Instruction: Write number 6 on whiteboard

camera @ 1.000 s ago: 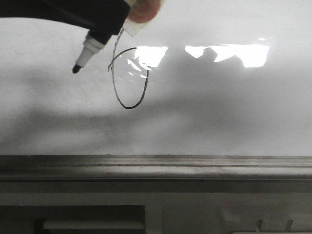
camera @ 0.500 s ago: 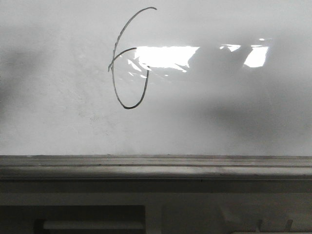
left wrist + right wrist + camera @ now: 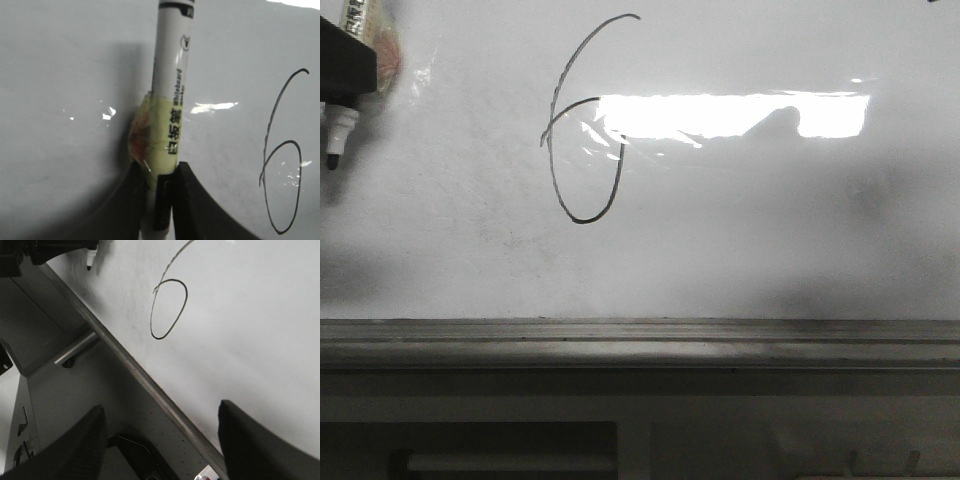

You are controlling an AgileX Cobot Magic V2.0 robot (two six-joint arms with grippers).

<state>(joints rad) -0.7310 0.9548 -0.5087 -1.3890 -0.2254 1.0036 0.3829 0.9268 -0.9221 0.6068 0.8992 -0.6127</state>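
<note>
The number 6 (image 3: 582,130) is drawn on the whiteboard (image 3: 770,240) in a thin black line. It has a long curved top stroke and an oval loop under it. It sits a bit left of the board's middle, well above the grey ledge (image 3: 640,340) along the bottom edge.

The left end effector (image 3: 159,200) is pinching a marker (image 3: 172,100) with yellow tape around it. The marker is off near the board's left edge, well apart from the number, and I cannot tell if its tip touches the board.

The right end effector (image 3: 160,440) is spread wide and holds nothing.

I think the writing is done. The figure looks whole. All that seems left is to take the marker away.
</note>
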